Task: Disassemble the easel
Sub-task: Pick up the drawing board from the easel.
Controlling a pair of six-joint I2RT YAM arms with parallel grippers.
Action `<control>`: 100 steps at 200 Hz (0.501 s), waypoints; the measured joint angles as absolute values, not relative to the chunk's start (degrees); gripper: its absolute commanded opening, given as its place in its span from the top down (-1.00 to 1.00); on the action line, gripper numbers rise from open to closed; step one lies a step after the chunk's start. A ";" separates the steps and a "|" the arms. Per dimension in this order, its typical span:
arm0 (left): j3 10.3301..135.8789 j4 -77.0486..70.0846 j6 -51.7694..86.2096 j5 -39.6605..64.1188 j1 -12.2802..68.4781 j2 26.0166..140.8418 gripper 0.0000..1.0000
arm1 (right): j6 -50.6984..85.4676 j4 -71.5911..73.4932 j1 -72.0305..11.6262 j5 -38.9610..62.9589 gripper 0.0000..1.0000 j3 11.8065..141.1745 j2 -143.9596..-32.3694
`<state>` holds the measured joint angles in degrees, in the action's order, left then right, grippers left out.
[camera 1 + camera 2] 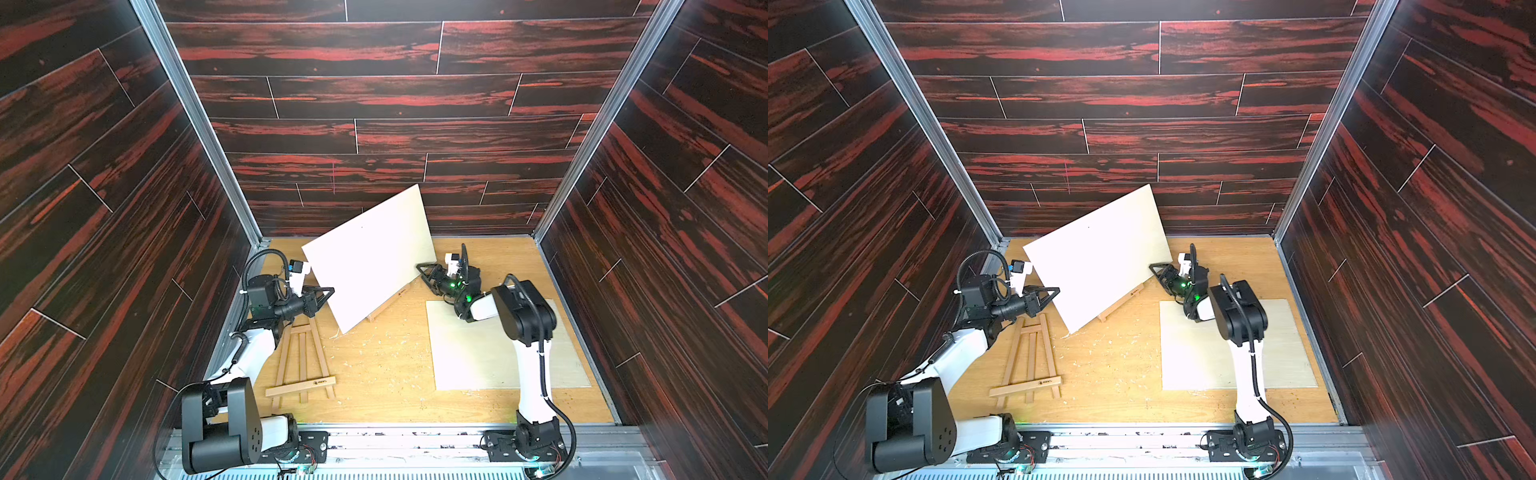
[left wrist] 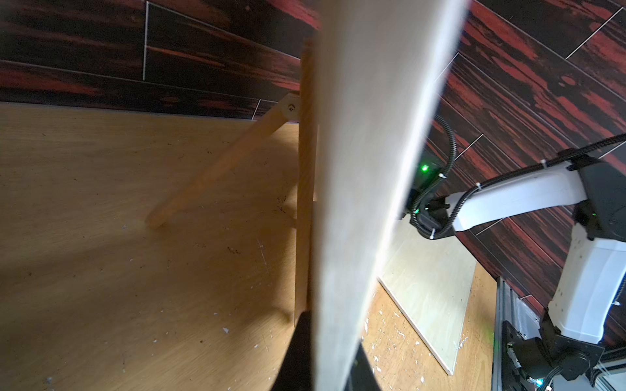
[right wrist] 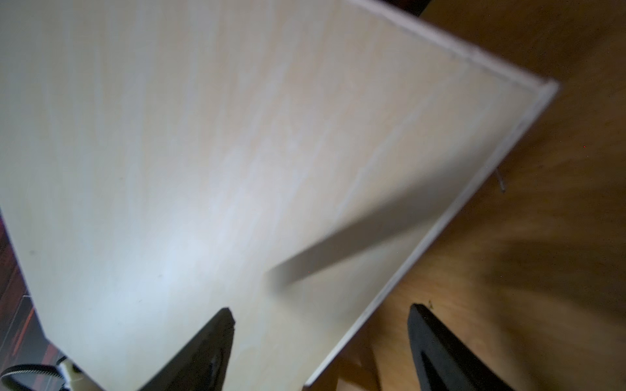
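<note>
**Operator:** Where does the panel lie against the jaws?

**Spotter:** Your panel (image 1: 370,257) leans back on the standing easel (image 1: 388,305), mid-worktop (image 1: 382,374). Its long axis runs from one arm across to the other, tilted so the corner on your left side dips towards the worktop. Your left jaws are clenched on the short edge at their own side. Your right jaws stand released, at the lower long edge, near its right corner. Both arms are at the panel, but only the left has hold of it.

**Operator:** What do the wrist views add?

**Spotter:** The left wrist view shows you the easel's rear leg (image 2: 220,169) propped behind the panel, which both top views hide. The right wrist view shows the panel's edge running between the parted jaws, and I cannot tell whether either one touches it. I judge you should close the right side before lifting the panel clear.
</note>
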<state>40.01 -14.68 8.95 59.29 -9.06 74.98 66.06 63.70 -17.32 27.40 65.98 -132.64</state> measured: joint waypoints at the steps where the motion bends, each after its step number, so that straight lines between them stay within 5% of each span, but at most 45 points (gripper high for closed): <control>1: 40.01 -14.66 8.95 59.29 -9.06 74.98 1.00 | 66.08 63.72 -17.34 27.38 -0.67 66.02 -132.70; 100: 40.64 -13.93 8.69 59.44 -9.06 75.29 1.00 | 72.88 76.64 -18.37 22.92 -0.67 71.20 -139.76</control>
<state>40.64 -13.93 8.69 59.44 -9.06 75.29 72.88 76.64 -18.37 22.92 71.20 -139.76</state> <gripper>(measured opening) 0.135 0.834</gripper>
